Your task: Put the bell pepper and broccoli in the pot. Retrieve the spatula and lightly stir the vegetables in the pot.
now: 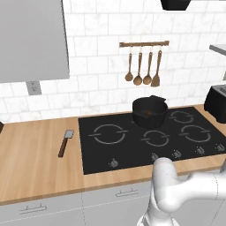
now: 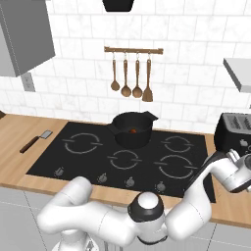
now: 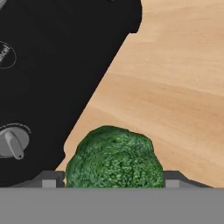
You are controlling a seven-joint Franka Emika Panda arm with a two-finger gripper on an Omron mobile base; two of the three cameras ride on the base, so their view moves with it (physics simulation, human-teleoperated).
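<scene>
So starting at the left end of the wooden counter [image 1: 39, 154]: the spatula [image 1: 65, 142] lies flat on the wood just off the left edge of the black cooktop [image 1: 132, 141], grey blade toward the wall, handle toward the front edge. It's untouched, which makes sense since stirring comes last.

Next over, the pot [image 1: 149, 112] sits on the back of the cooktop between the burner rings, and there's a red-orange speck inside that looks like the bell pepper [image 2: 133, 130], so I'd guess that half is done. The wooden spoons [image 1: 142, 68] hang on the wall rail above it.

Far right is where the action is. The arm reaches down to the counter strip right of the cooktop, near the front edge. In the hand view the broccoli [image 3: 113, 158] sits on the wood between the gripper [image 3: 110, 183] fingertips, right by the toaster. The fingers flank it on both sides, but I can't tell if they're actually pinching it or still apart.
</scene>
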